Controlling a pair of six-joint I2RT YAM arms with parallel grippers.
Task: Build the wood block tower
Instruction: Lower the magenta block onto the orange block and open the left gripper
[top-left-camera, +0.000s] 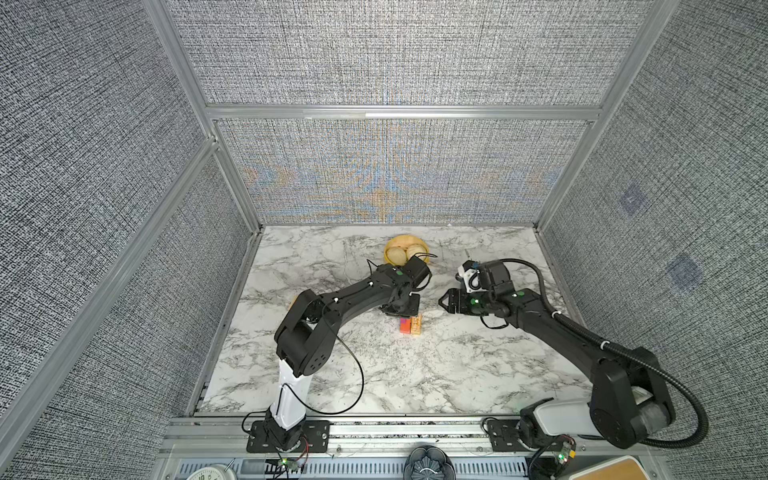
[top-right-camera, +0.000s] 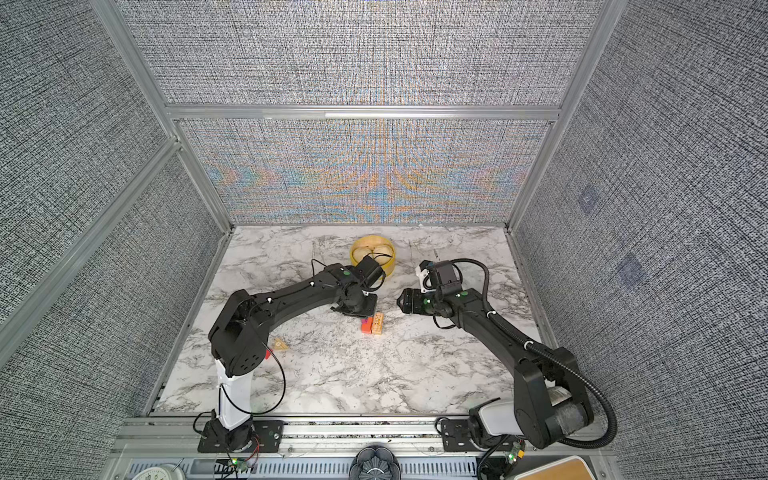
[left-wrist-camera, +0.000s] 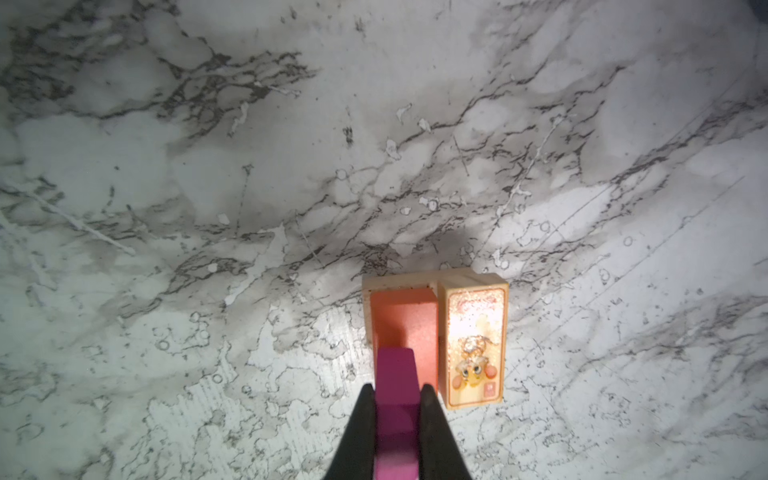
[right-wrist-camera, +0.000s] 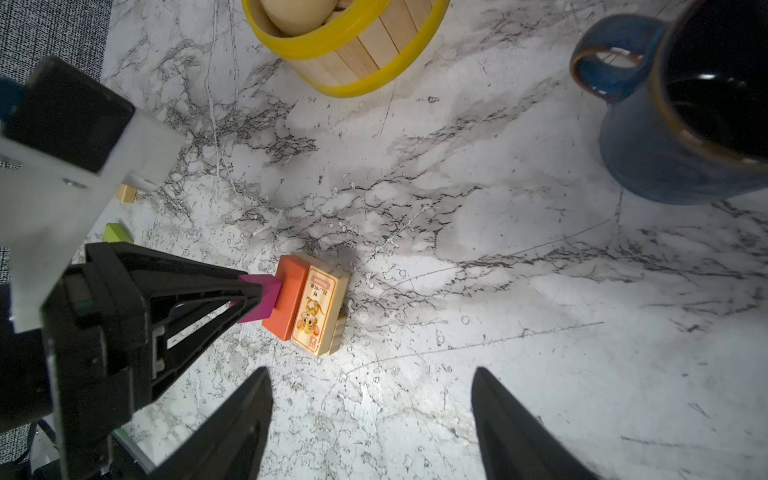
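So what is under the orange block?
A plain tan slab; only its edges show beyond the orange block, which covers the rest. The pink block in the shut left gripper hides part of the orange block in the left wrist view.

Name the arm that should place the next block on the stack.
Left. The left gripper is shut on the pink block, held close by the orange block. The right gripper is open, empty, and stands apart from the blocks.
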